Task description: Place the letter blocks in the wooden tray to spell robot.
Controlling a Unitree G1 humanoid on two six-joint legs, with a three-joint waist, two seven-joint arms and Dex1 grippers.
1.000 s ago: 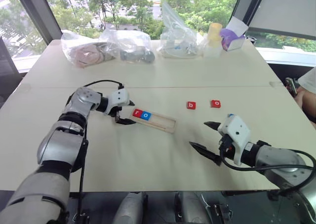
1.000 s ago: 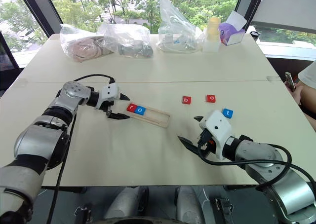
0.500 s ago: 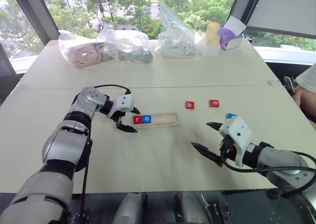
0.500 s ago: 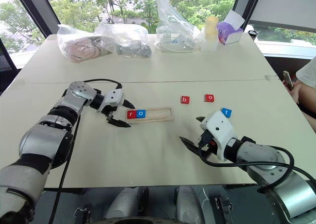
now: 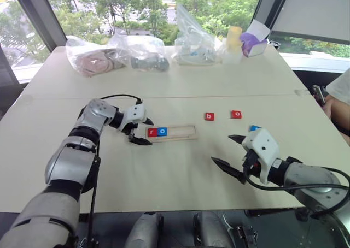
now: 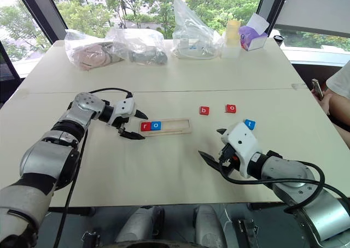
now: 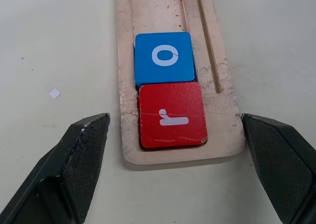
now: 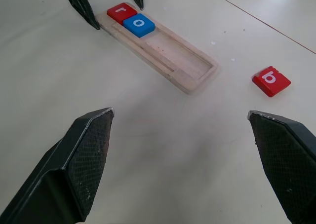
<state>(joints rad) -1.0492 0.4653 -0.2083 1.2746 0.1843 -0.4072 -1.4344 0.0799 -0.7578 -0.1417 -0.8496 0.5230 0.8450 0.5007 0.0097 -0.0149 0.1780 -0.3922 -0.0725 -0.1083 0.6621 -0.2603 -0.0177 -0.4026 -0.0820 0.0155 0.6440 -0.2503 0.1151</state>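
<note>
The wooden tray [image 7: 127, 135] holds a red r block [image 7: 172, 115] touching a blue o block [image 7: 164, 57]; two black fingers [image 7: 81, 157] flank its end, spread wide.

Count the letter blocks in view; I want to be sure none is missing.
5: red r and blue o side by side in the wooden tray; red b, red o and blue t loose on the table.

Head pair overlooks the table [image 5: 180, 89]; left wrist close, facing three o'clock; right wrist farther, facing ten; both share the tray [image 7: 153, 7].
</note>
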